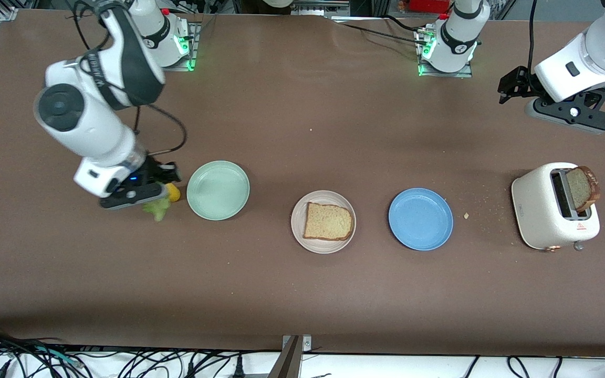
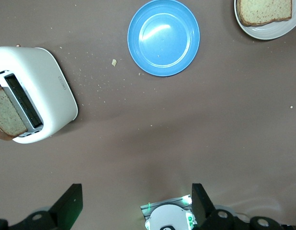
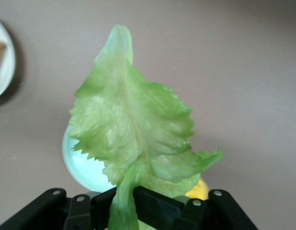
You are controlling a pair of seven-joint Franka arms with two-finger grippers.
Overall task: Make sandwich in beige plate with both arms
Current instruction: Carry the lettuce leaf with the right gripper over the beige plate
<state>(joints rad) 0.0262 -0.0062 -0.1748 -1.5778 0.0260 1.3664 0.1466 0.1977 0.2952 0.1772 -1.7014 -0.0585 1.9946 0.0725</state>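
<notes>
My right gripper [image 1: 159, 201] is shut on the stem of a ruffled green lettuce leaf [image 3: 133, 134], which hangs well above the table beside the mint-green plate [image 1: 218, 190]. Its jaws pinch the stem of the leaf [image 1: 156, 210] in the right wrist view [image 3: 126, 203]. The beige plate [image 1: 298, 226] sits mid-table with one brown bread slice [image 1: 327, 221] lying flat on it. A second slice [image 1: 582, 189] sticks up out of the white toaster [image 1: 541, 210]. My left gripper [image 1: 508, 89] hovers open and empty over bare table at the left arm's end [image 2: 136, 207].
A blue plate [image 1: 420, 219] lies between the beige plate and the toaster. A small yellow item [image 1: 174, 193] lies on the table by the lettuce and the mint-green plate. Crumbs are scattered between the blue plate and the toaster. Cables run along the table edge nearest the camera.
</notes>
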